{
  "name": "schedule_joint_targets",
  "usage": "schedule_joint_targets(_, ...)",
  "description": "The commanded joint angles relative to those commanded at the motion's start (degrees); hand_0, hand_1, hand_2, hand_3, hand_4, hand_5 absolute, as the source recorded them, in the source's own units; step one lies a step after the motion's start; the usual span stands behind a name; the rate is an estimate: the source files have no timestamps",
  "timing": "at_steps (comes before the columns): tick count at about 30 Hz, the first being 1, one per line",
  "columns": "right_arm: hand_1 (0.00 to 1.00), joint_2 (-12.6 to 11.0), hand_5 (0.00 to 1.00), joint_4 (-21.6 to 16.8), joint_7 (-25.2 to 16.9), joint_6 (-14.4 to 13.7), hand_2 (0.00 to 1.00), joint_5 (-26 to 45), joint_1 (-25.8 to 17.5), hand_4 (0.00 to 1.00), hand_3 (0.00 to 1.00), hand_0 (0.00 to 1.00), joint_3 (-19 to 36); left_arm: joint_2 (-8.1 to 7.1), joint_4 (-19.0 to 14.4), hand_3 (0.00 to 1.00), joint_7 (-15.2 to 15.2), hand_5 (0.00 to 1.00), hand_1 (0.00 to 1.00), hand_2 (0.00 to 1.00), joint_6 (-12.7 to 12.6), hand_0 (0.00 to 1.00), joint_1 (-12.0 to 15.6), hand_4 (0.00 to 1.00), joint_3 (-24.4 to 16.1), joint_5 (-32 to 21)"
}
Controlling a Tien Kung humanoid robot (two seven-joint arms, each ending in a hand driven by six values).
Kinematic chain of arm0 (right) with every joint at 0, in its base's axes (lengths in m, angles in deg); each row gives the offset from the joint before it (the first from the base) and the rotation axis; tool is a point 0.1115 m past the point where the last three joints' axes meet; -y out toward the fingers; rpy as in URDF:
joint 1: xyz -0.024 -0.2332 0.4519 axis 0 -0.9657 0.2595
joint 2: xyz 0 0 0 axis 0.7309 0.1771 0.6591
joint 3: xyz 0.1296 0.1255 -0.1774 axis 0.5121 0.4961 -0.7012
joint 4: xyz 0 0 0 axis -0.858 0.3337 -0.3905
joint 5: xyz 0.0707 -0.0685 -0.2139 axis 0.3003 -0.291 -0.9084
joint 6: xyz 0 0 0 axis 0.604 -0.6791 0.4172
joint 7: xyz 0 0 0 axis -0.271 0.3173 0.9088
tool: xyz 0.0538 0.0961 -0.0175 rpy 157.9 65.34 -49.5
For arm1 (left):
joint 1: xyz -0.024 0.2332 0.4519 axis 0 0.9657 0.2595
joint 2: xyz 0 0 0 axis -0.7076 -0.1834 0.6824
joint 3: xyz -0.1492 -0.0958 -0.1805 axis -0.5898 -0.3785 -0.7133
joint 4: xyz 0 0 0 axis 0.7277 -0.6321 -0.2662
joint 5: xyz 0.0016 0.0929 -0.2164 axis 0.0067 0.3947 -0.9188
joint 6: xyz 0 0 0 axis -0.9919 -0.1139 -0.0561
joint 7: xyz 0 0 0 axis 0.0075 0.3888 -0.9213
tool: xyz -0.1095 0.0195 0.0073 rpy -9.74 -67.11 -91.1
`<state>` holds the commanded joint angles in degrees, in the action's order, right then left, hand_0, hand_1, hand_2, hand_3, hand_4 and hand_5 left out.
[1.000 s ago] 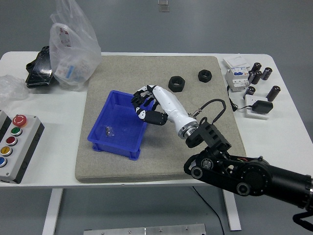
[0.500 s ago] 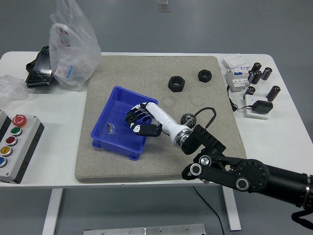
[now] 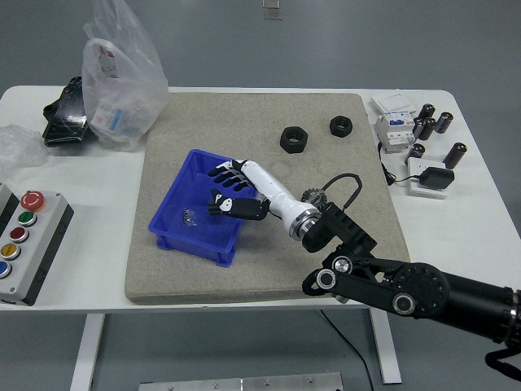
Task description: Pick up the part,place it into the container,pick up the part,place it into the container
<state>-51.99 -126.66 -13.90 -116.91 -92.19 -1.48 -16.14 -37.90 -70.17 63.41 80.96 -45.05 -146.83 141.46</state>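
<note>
A blue bin [image 3: 172, 230] sits on the grey mat [image 3: 342, 167], turned a little askew. A small dark part [image 3: 190, 217] lies on its floor. My right hand [image 3: 225, 188] reaches in from the lower right and hovers over the bin's right half, with its fingers spread and another small dark part at the thumb tip. A small black gear [image 3: 312, 197] lies on the mat just behind my right wrist. Two black hex nuts lie at the back of the mat, a larger one [image 3: 294, 138] and a smaller one [image 3: 340, 125]. My left arm is out of view.
A plastic bag [image 3: 122, 77] and a black object [image 3: 65, 114] stand at the back left. A button box [image 3: 24, 240] sits at the left edge. A white breaker [image 3: 393, 122], several black cylinders [image 3: 431, 122] and a black adapter [image 3: 433, 177] lie at the right.
My right hand moved from the bin's right rim further over the bin, and its fingers spread. The bin shifted and turned slightly. The gear came into view behind my wrist.
</note>
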Motion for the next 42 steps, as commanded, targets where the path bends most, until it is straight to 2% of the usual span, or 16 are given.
schedule_joint_targets(2, 0.7, 0.1, 0.156, 0.0, -0.3, 0.1, 0.685, -0.5, 0.1, 0.539, 0.697, 0.67, 0.2, -0.01, 0.0, 0.614, 0.0, 0.26, 0.507, 0.493, 0.0, 0.626, 0.0, 0.699, 0.0, 0.0)
schedule_joint_targets(6, 0.7, 0.2, 0.156, 0.0, -0.4, 0.0, 0.685, -1.1, 0.0, 0.539, 0.697, 0.67, 0.3, -0.01, 0.0, 0.614, -0.1, 0.26, 0.507, 0.493, 0.0, 0.626, 0.0, 0.699, 0.0, 0.0)
schedule_joint_targets(9, 0.701, 0.2, 0.149, -0.3, 0.0, -1.4, 0.686, -2.7, -0.5, 0.538, 0.699, 0.667, 1.2, 0.02, 0.0, 0.613, -0.1, 0.26, 0.506, 0.493, 0.0, 0.626, 0.0, 0.699, -0.1, 0.1)
schedule_joint_targets(12, 0.701, -0.1, 0.149, -1.7, 3.1, -3.4, 0.686, -7.0, -2.0, 0.538, 0.699, 0.667, 3.8, 0.04, 0.0, 0.613, -0.1, 0.26, 0.506, 0.493, 0.1, 0.626, 0.0, 0.699, -0.2, 0.2)
schedule_joint_targets(13, 0.701, -0.3, 0.149, -2.5, 4.8, -3.1, 0.686, -9.1, -2.7, 0.538, 0.699, 0.667, 5.1, 0.05, 0.0, 0.613, 0.0, 0.26, 0.506, 0.493, 0.0, 0.626, 0.0, 0.699, -0.2, 0.2)
schedule_joint_targets(14, 0.69, -0.6, 0.156, -3.2, 6.9, -2.1, 0.695, -11.5, -3.4, 0.6, 0.704, 0.564, 6.4, 0.07, 0.0, 0.613, 0.0, 0.26, 0.506, 0.493, 0.0, 0.626, 0.0, 0.699, -0.2, 0.2)
schedule_joint_targets(19, 0.69, -2.1, 0.156, -5.0, 18.2, 6.3, 0.695, -22.8, -5.8, 0.6, 0.704, 0.564, 12.6, 0.13, 0.0, 0.613, -0.1, 0.26, 0.506, 0.493, 0.0, 0.626, 0.1, 0.699, -0.4, 0.5)
schedule_joint_targets(20, 0.727, -2.3, 0.27, -5.1, 20.1, 8.1, 0.797, -24.7, -6.1, 0.751, 0.828, 0.623, 13.6, 0.14, 0.0, 0.613, -0.1, 0.26, 0.509, 0.493, 0.0, 0.625, 0.1, 0.698, -0.5, 0.5)
schedule_joint_targets(24, 0.727, -2.9, 0.27, -5.4, 29.7, 17.3, 0.797, -34.4, -7.3, 0.751, 0.828, 0.623, 16.3, 0.15, 0.0, 0.613, 0.1, 0.26, 0.509, 0.493, 0.0, 0.625, 0.1, 0.698, -0.4, 0.5)
schedule_joint_targets(25, 0.727, -3.0, 0.27, -5.3, 29.8, 18.7, 0.797, -35.9, -7.5, 0.751, 0.828, 0.623, 16.5, 0.16, 0.0, 0.613, 0.1, 0.26, 0.509, 0.493, 0.0, 0.625, 0.1, 0.698, -0.4, 0.5)
schedule_joint_targets(26, 0.767, -3.0, 0.338, -5.2, 29.8, 20.4, 0.846, -37.7, -7.5, 0.82, 0.894, 0.631, 16.6, 0.16, 0.0, 0.612, 0.1, 0.261, 0.506, 0.493, 0.0, 0.625, 0.0, 0.698, -0.3, 0.5)
schedule_joint_targets(31, 0.767, -3.1, 0.338, -3.9, 29.8, 27.6, 0.846, -45.3, -7.4, 0.82, 0.894, 0.631, 16.1, 0.14, 0.0, 0.612, 0.2, 0.261, 0.506, 0.493, 0.0, 0.625, 0.0, 0.698, -0.2, 0.4)
schedule_joint_targets(33, 0.77, -3.0, 0.369, -2.6, 29.8, 30.2, 0.851, -47.7, -7.1, 0.841, 0.9, 0.63, 15.4, 0.12, 0.0, 0.613, 0.2, 0.261, 0.507, 0.493, 0.0, 0.626, -0.1, 0.697, -0.1, 0.3)
schedule_joint_targets(36, 0.77, -2.6, 0.369, -0.1, 29.8, 32.0, 0.851, -49.0, -6.6, 0.841, 0.9, 0.63, 14.2, 0.09, 0.0, 0.613, 0.2, 0.261, 0.507, 0.493, 0.0, 0.626, -0.1, 0.697, -0.1, 0.3)
schedule_joint_targets(42, 0.762, -2.2, 0.39, 4.7, 29.8, 33.2, 0.837, -48.5, -5.9, 0.849, 0.889, 0.625, 12.7, 0.08, 0.0, 0.612, 0.1, 0.26, 0.507, 0.493, 0.0, 0.626, -0.2, 0.696, 0.0, 0.3)
